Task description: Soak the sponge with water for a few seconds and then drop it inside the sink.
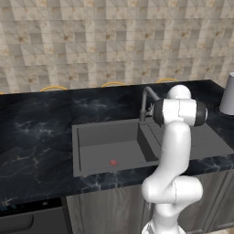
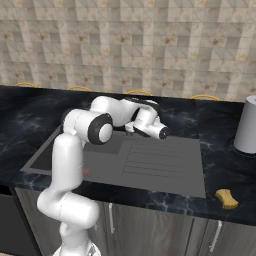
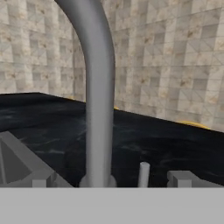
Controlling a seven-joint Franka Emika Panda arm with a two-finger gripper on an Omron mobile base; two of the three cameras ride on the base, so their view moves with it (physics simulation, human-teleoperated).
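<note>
Black marbled countertop [image 1: 36,132], pale grey canister [image 2: 247,126] at its right end, tiled wall [image 1: 91,41] behind.

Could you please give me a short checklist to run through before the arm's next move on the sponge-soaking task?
1. Sponge located: ok. The sponge lies on the countertop near its front edge, to the right of the sink.
2. Sponge in the pincer: not ok. It lies untouched, far from the arm.
3. Pincer ready to grasp: ok. The pincer is open and holds nothing.
4. Water running: not ok. No stream falls from the faucet.
5. Faucet handle within reach: ok, probably. The hand view looks closely at the faucet, with the small upright handle beside its base.
6. Basin free for the drop: ok. Just a small red spot on its floor.
</note>
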